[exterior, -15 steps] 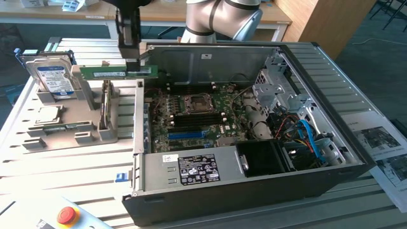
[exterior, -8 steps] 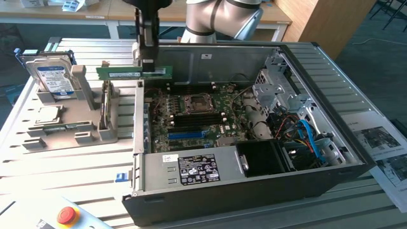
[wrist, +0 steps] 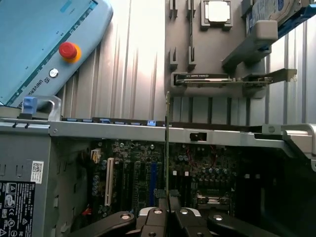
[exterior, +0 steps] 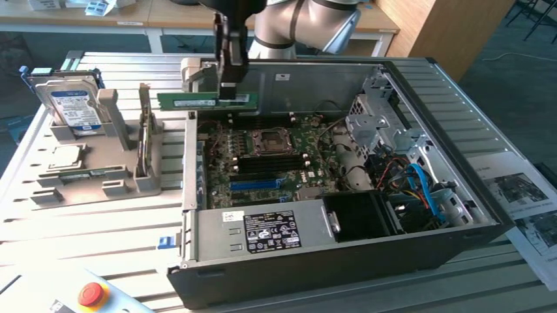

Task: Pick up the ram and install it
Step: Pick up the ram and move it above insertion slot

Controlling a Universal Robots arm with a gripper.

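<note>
Carry step, by my reading: the gripper (exterior: pixel 229 90) is clamped on the ram (exterior: pixel 200 101), pinching it near the end on the exterior view's right; the stick hangs level in the air above the far corner of the open computer case (exterior: pixel 487 218), on the exterior view's left; it looks clear of the motherboard (exterior: pixel 301 147) below; in the wrist view the ram (wrist: pixel 167 143) runs edge-on straight out from the fingers (wrist: pixel 157 217); pick-up looks done, seating not yet; I'd say the next move calls for lining the stick up with the dark slots (exterior: pixel 261 164) beside the processor socket (exterior: pixel 268 139), then a straight, even push.
</note>
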